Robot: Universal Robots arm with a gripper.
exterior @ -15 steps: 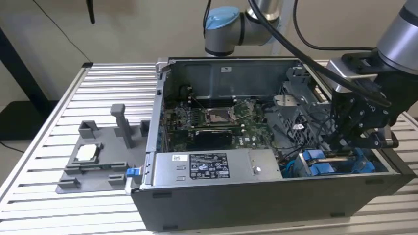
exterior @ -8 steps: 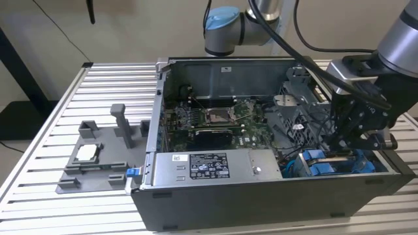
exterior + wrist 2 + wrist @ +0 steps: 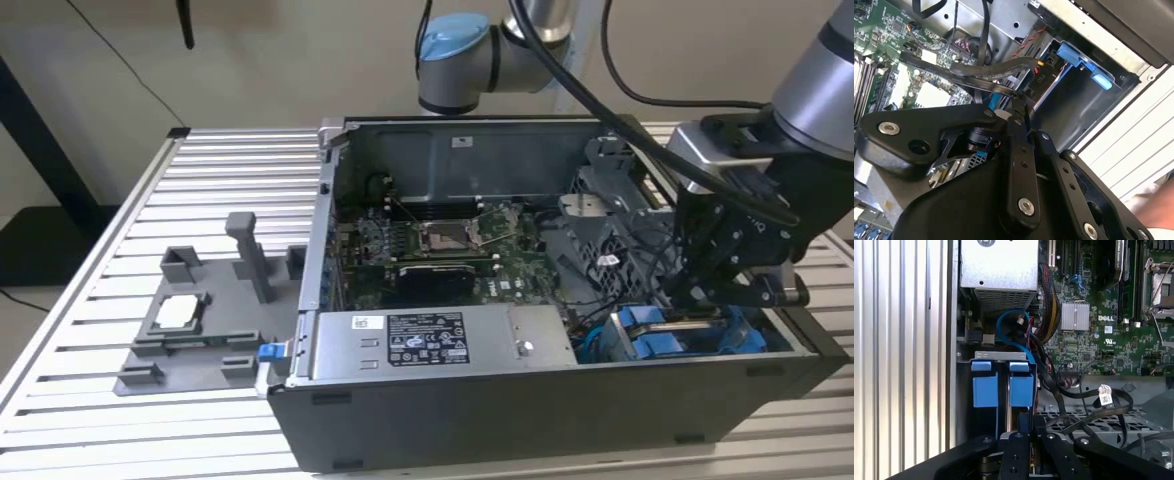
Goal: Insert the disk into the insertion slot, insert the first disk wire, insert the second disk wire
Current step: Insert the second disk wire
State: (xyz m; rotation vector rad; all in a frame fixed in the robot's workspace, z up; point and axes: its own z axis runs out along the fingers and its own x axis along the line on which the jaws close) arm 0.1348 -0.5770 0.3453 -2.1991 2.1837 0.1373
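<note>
- We see the gripper (image 3: pixel 1016 100) clenched on a flat black wire (image 3: pixel 979 72) beside the blue-edged insertion slot (image 3: pixel 1002 385)
- We judge the wire could slip or snag neighbouring cables, misaligning its connector

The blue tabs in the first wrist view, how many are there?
2: one blue tab and a second beside it, side by side above the gripper. More may be hidden behind the gripper.

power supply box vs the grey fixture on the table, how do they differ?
The power supply box sits inside the open computer case; the grey fixture lies outside it on the slatted table, toward the exterior view's left. The box is a closed metal block with a label; the fixture is an open tray with upright posts. Both are grey.
</note>
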